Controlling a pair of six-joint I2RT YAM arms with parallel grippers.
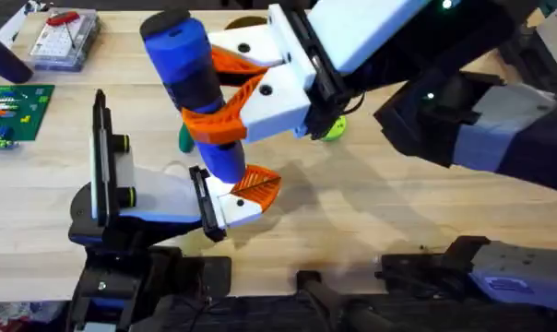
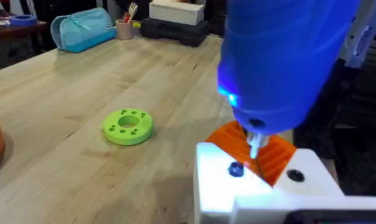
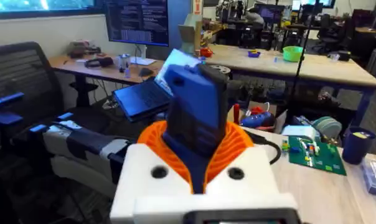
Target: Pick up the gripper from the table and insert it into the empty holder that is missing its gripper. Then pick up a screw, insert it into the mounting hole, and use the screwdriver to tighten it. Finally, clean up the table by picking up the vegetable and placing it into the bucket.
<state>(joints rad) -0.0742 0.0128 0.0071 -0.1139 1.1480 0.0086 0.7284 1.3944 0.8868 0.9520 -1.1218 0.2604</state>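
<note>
Screw-tightening step in hand. The right gripper (image 1: 225,109) is clamping the blue screwdriver (image 1: 191,78) upright, its tip (image 2: 254,144) meeting the white mount at the left gripper (image 1: 251,189); that pincer is closed. Next: steady downward pressure, driver kept vertical.

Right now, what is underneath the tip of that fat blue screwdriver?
Under the screwdriver, its thin metal tip points down at orange ribbed pads on a white block, next to a dark screw. The screwdriver's body covers whatever lies beyond it.
</note>
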